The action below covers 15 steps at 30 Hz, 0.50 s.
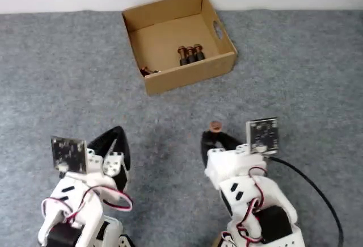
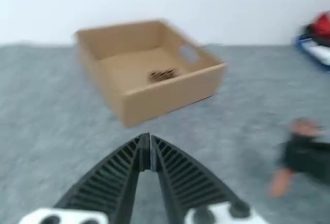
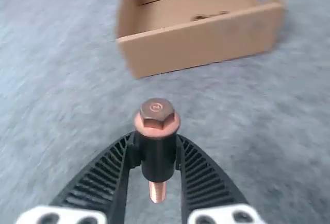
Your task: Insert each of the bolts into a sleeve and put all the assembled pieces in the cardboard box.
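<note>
Right fingers [image 3: 105, 175] clamp the sleeve [image 3: 156, 157], bolt [image 3: 156, 118] head-up so it cannot drop out; cardboard box [image 3: 206, 44] ahead. Left fingers [image 2: 116, 177] pressed together, empty.

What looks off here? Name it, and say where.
Nothing spilled or broken. One small oddity: in the box, one piece lies alone in the corner nearest the left claw, apart from three pieces lined up side by side. The right claw grips a sleeved bolt.
</note>
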{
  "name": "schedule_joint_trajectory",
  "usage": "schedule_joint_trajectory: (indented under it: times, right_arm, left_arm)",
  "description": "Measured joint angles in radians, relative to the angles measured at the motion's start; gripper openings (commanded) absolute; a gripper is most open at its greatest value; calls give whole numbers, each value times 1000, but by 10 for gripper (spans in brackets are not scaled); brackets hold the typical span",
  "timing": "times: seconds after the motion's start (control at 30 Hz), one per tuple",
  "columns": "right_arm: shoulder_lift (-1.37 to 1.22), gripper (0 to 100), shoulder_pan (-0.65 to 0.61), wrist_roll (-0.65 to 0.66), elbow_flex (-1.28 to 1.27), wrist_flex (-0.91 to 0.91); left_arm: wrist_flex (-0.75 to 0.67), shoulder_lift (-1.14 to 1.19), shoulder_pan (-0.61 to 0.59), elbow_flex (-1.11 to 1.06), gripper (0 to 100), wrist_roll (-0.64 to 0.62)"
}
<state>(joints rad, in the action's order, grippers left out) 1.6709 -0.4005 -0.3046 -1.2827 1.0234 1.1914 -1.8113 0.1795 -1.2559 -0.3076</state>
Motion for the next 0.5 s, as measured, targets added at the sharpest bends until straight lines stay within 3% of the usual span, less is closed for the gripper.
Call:
schedule_joint_trajectory:
  times: [0.2, 0.5]
  right_arm:
    - [-249, 8, 32, -17, 219, 55]
    - [-862, 9, 31, -20, 664, 15]
  left_arm:
    - [0, 0, -112, -216, 4, 97]
    - [-89, 2, -155, -430, 5, 109]
